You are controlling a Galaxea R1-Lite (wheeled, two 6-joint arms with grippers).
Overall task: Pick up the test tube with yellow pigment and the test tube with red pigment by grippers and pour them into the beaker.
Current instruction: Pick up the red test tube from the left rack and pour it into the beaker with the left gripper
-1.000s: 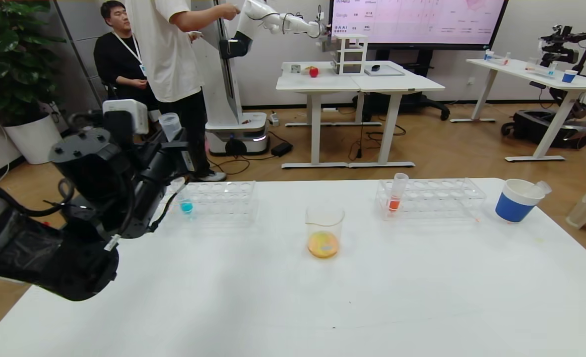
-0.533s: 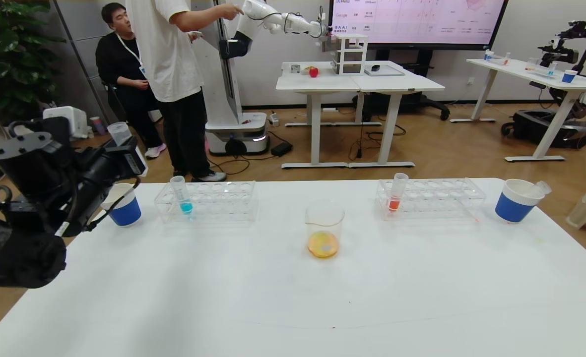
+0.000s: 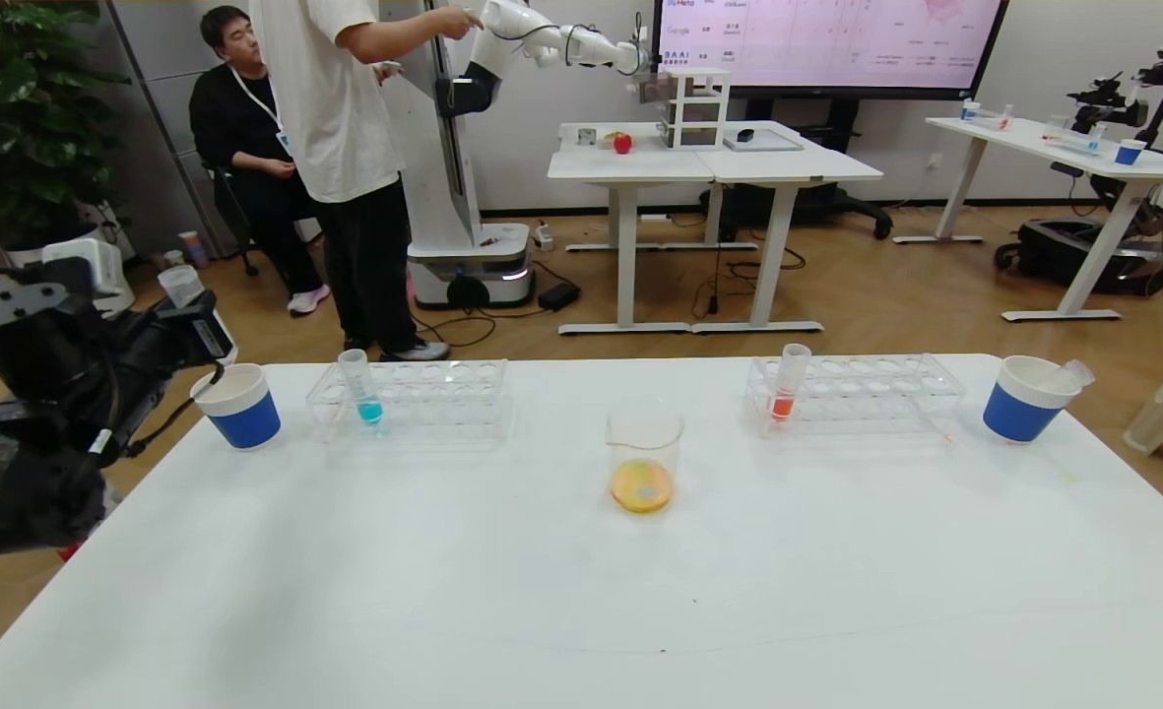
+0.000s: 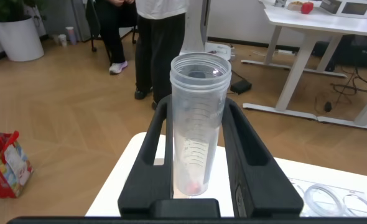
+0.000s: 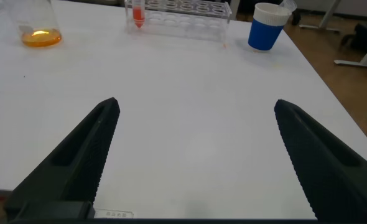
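Clear plastic shows between the black fingers of the left claw (image 4: 196, 180): it is clamped on a slim test tube (image 4: 199, 121), held upright with its flared rim uppermost, nearly empty with only a small pinkish trace at the bottom. In the head view that left claw (image 3: 192, 310) sits at the left edge of the frame, beyond the tabletop's (image 3: 581, 591) left corner and just above a blue-and-white paper cup (image 3: 238, 406). Which pigment the tube carried cannot be told from these views.

Near the centre of the head view the beaker (image 3: 644, 455) stands on the tabletop with a shallow pool of orange-yellow liquid in its bottom. Left of it a clear rack (image 3: 414, 396) holds one upright tube with blue liquid (image 3: 358, 386). Right of the beaker a second clear rack (image 3: 852, 392) holds an upright tube with orange-red liquid (image 3: 789, 381) at its left end. At the right of the frame a second paper cup (image 3: 1026, 398) holds a clear, empty-looking tube (image 3: 1073, 373) leaning on its rim.

The right claw (image 5: 196, 155) is seen only in its own wrist view, its two black fingers spread wide over bare tabletop, gripping nothing, with the beaker (image 5: 37, 25), rack and cup (image 5: 267, 26) along the top of that frame.
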